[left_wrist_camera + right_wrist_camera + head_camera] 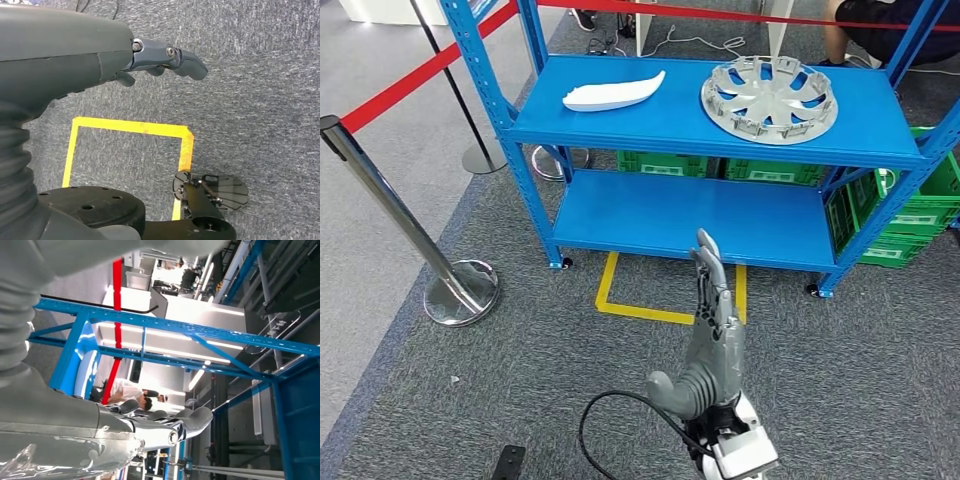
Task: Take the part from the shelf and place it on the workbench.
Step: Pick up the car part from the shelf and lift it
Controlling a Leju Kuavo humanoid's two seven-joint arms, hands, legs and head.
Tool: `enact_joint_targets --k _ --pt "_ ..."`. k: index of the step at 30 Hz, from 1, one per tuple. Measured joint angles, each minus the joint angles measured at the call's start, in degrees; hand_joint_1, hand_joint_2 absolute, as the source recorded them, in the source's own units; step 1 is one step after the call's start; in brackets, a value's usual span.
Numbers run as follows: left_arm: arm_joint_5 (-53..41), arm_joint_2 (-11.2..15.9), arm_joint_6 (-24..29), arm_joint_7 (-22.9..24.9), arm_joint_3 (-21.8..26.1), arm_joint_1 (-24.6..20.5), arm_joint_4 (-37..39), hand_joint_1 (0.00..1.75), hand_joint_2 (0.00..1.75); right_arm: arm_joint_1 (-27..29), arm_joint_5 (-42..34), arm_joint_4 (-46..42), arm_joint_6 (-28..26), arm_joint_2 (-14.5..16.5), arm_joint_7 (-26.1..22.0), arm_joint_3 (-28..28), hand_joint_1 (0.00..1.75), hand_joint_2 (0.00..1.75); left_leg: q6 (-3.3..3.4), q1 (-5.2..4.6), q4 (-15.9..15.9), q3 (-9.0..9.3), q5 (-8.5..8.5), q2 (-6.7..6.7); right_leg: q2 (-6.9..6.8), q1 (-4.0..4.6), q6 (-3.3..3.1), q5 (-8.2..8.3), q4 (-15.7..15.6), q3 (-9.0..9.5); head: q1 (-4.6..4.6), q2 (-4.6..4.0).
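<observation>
Right robot hand (712,340) is nearest the head camera: raised in front of the shelf, fingers straight and held together, thumb out to the side, nothing in it. It is over grey carpet, its fingers reaching across the yellow floor marking (663,312) that lies at the foot of the blue shelf (697,125). Black cable (610,410) loops from the wrist.

Left robot hand (166,57), in its wrist view: fingers extended over carpet, empty, hanging above a yellow taped square (132,127).

Upper shelf level holds two parts, well apart:
- white curved trim part (613,94), toward the left end
- silver wheel cover (769,98), toward the right end, lying flat

Neither robot hand touches either part. Green crates (909,215) sit behind and to the right of the lower level. Chrome stanchion (403,225) with red belt (418,75) stands at left.
</observation>
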Motion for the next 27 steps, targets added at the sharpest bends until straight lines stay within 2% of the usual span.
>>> enact_joint_targets --k 8,13,14,16,18,19,20,21,22,23,24,25,27 --pt "-0.2 0.1 0.1 0.0 0.2 0.0 0.0 0.00 1.75 0.4 1.8 -1.4 -4.7 -0.3 -0.4 0.4 0.00 1.75 0.45 -0.13 0.3 -0.09 -0.29 0.00 0.00 -0.19 0.20 0.00 -0.1 0.08 -0.02 0.00" --pt "-0.2 0.1 0.1 0.0 0.3 0.0 0.0 0.00 1.75 0.4 1.6 -1.8 -5.2 -0.3 -0.3 0.4 0.00 1.75 1.28 -0.16 0.0 0.12 -0.25 0.01 -0.06 -0.35 0.99 -0.09 -0.4 0.38 -0.03 0.00" --pt "-0.3 0.1 0.1 0.0 0.4 0.0 0.0 0.00 1.75 0.4 1.5 -1.9 -5.3 -0.3 -0.3 0.4 0.00 1.75 1.50 0.02 -0.3 0.35 -0.07 0.02 -0.16 -0.31 1.17 -0.63 0.2 0.15 0.02 0.00" --pt "-0.3 0.1 0.2 0.0 0.4 -0.1 0.0 0.00 1.75 0.4 1.3 -2.1 -5.4 -0.4 -0.2 0.5 0.00 1.75 1.79 0.35 -0.8 0.71 0.15 0.04 -0.44 -0.29 1.45 -3.54 5.1 -2.10 0.10 0.00" --pt "-0.4 0.0 0.2 0.0 0.4 -0.1 0.0 0.00 1.75 0.4 1.1 -2.1 -5.4 -0.5 -0.1 0.5 0.00 1.75 1.85 0.43 -0.8 0.73 0.06 0.05 -0.58 -0.33 1.72 -6.99 12.9 -5.93 0.11 0.00" --pt "-0.4 0.0 0.2 0.0 0.4 0.0 0.0 0.00 1.75 0.4 1.0 -2.1 -5.4 -0.6 -0.1 0.5 0.00 1.75 1.79 0.47 -0.8 0.76 0.00 0.05 -0.61 -0.37 1.84 -7.48 15.2 -7.18 0.10 0.00" --pt "-0.4 0.0 0.2 0.0 0.4 0.0 0.0 0.00 1.75 0.4 1.0 -2.1 -5.4 -0.6 -0.1 0.5 0.00 1.75 1.66 0.56 -0.7 0.81 -0.08 0.01 -0.63 -0.41 1.94 -6.85 15.5 -7.48 0.11 0.00" --pt "-0.4 0.0 0.2 0.0 0.4 0.0 0.0 0.00 1.75 0.4 1.0 -2.1 -5.4 -0.6 -0.1 0.5 0.00 1.75 1.44 0.72 -0.6 0.91 -0.22 -0.08 -0.64 -0.48 2.03 -5.11 13.3 -6.52 0.10 0.00" --pt "-0.4 0.0 0.2 0.0 0.4 0.0 0.0 0.00 1.75 0.4 1.0 -2.1 -5.4 -0.6 -0.1 0.5 0.00 1.75 1.12 0.91 -0.5 1.03 -0.43 -0.19 -0.65 -0.59 2.18 -2.88 9.3 -4.68 0.10 0.00" --pt "-0.5 0.0 0.1 0.0 0.4 0.0 0.0 0.00 1.75 0.4 0.9 -2.1 -5.4 -0.6 -0.1 0.5 0.00 1.75 0.68 1.00 -0.2 1.06 -0.70 -0.31 -0.51 -0.62 2.29 -1.34 5.5 -2.78 0.16 0.00" --pt "-0.5 0.1 0.1 0.0 0.4 0.0 0.0 0.00 1.75 0.4 0.9 -2.1 -5.4 -0.6 -0.1 0.5 0.00 1.75 0.24 1.03 0.1 1.03 -0.92 -0.40 -0.29 -0.66 2.06 -0.30 2.5 -1.30 0.19 0.00" --pt "-0.5 0.1 0.0 0.0 0.4 0.0 0.0 0.00 1.75 0.4 0.9 -2.1 -5.4 -0.6 -0.1 0.6 0.00 1.31 -0.15 0.99 0.4 0.97 -1.05 -0.44 -0.07 -0.63 1.70 -0.03 1.0 -0.57 0.11 0.00" --pt "-0.6 0.1 -0.3 0.0 0.4 0.0 0.0 0.00 1.75 0.4 0.9 -2.1 -5.4 -0.6 0.0 0.6 0.00 0.44 -0.72 0.99 0.4 0.90 -0.98 -0.47 0.25 -0.44 0.50 -0.17 0.9 -0.61 -0.11 0.00"
